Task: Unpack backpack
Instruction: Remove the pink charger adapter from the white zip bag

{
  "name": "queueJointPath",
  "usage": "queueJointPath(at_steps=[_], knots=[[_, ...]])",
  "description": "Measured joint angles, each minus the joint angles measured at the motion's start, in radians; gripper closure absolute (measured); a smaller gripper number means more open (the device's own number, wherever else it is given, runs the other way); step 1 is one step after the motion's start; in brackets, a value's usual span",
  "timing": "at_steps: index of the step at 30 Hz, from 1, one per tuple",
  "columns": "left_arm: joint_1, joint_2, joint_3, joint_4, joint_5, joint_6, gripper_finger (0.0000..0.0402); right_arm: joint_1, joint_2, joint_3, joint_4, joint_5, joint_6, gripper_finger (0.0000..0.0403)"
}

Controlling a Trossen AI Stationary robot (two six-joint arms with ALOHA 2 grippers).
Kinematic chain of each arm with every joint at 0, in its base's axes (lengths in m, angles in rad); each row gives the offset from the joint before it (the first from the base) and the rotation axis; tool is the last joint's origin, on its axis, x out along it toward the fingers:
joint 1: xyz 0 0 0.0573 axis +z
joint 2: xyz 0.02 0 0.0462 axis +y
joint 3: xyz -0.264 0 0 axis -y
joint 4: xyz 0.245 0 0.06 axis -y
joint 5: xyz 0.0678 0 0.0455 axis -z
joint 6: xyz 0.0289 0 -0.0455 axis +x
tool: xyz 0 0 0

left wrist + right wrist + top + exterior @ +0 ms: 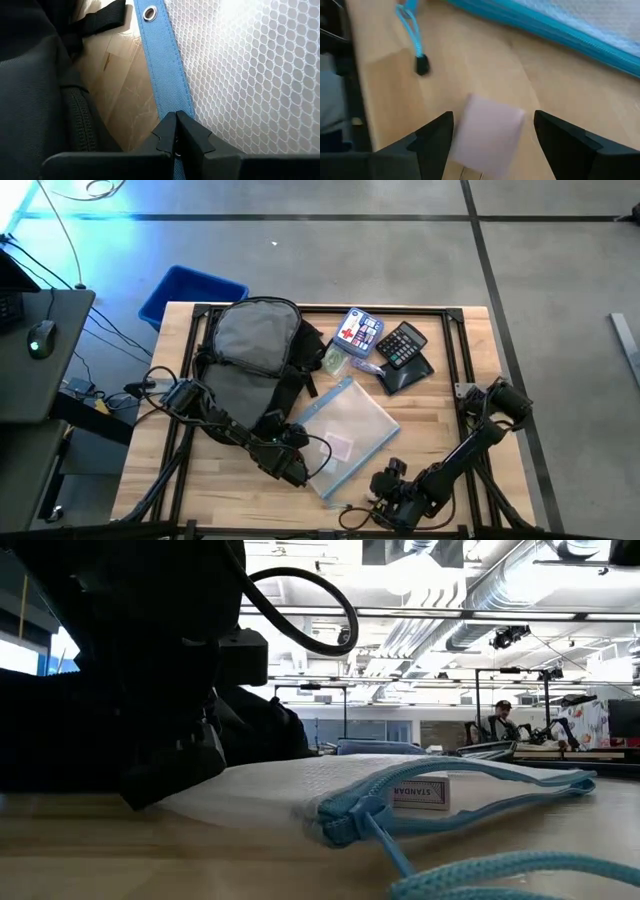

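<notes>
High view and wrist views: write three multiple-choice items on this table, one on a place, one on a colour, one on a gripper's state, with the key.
1. Where is the black button calculator?
A. under the table
B. on the wooden table, beside the blue-and-white box
C. hanging from an arm

2. What colour is the fabric edging of the clear mesh zip pouch?
A. red
B. yellow
C. light blue

3. How does the right gripper stand?
A. open, a pale block between its fingers
B. shut on the calculator
C. shut on the pouch

Key: B, it lies on wood next to the box; C, the left wrist view shows blue edging; A, its fingers stand wide apart.
</notes>
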Motion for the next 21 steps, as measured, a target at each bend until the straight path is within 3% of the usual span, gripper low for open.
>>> queueJointPath(at_steps=[5, 9, 12, 16, 21], knots=[[0.000, 0.000, 0.000, -0.001, -0.003, -0.007, 0.0401, -0.031, 0.016, 0.008, -0.078, -0.095, -0.003, 0.0142], [0.000, 0.000, 0.000, -0.002, -0.003, -0.008, 0.0401, -0.032, 0.017, 0.008, -0.104, -0.055, -0.012, 0.0145], [0.000, 0.000, 0.000, -0.002, -0.004, -0.008, 0.0401, -0.034, 0.017, 0.008, -0.114, -0.069, -0.045, 0.0170], [-0.001, 0.000, 0.000, -0.002, -0.003, -0.008, 0.0402, -0.024, 0.014, 0.010, -0.140, -0.046, -0.059, 0.0239], [-0.007, 0.000, 0.000, -0.002, -0.003, -0.007, 0.0401, -0.025, -0.015, 0.018, -0.194, -0.049, -0.257, 0.0238]])
